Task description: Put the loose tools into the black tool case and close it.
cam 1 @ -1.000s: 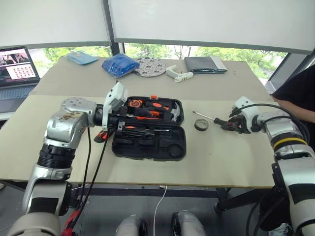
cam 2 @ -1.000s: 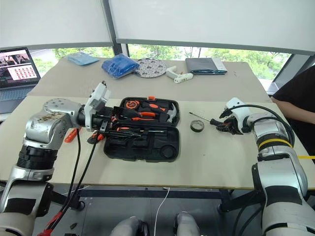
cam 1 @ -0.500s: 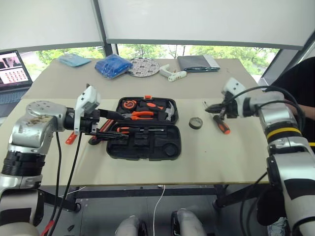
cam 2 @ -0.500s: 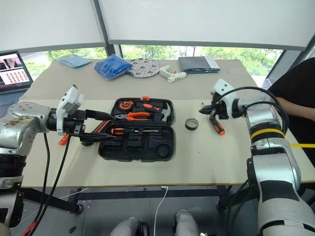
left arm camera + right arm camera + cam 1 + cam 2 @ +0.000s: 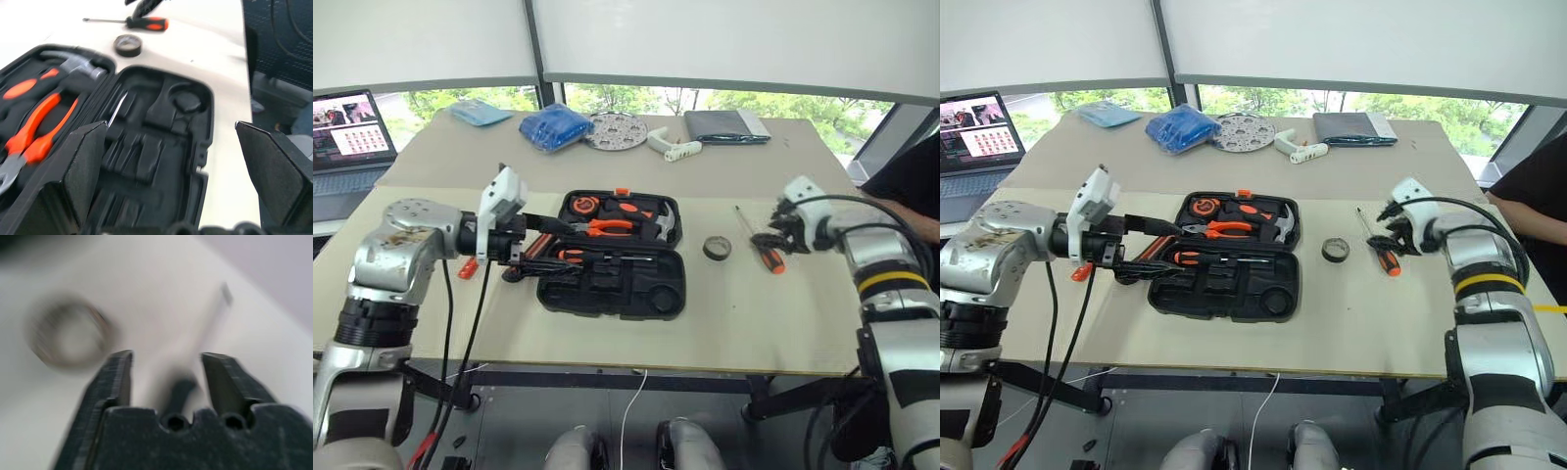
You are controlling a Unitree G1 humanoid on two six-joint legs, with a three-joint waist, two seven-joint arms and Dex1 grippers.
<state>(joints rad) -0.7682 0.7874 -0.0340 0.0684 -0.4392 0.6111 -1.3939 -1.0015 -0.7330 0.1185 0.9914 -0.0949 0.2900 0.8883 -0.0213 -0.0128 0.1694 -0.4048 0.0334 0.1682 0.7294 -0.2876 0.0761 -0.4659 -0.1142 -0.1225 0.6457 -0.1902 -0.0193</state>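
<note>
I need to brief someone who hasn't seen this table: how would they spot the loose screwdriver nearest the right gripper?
Start at the open black tool case in the middle of the table, then look toward the robot's right, past the small black tape roll. The screwdriver lies flat there beside the right gripper. Unlike the round roll, it is long and slim, with an orange-and-black handle.

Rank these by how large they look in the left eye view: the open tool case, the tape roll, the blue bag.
1. Tool case: clearly largest.
2. Blue bag: farther from the camera, so its true size is uncertain.
3. Tape roll: smallest.
</note>
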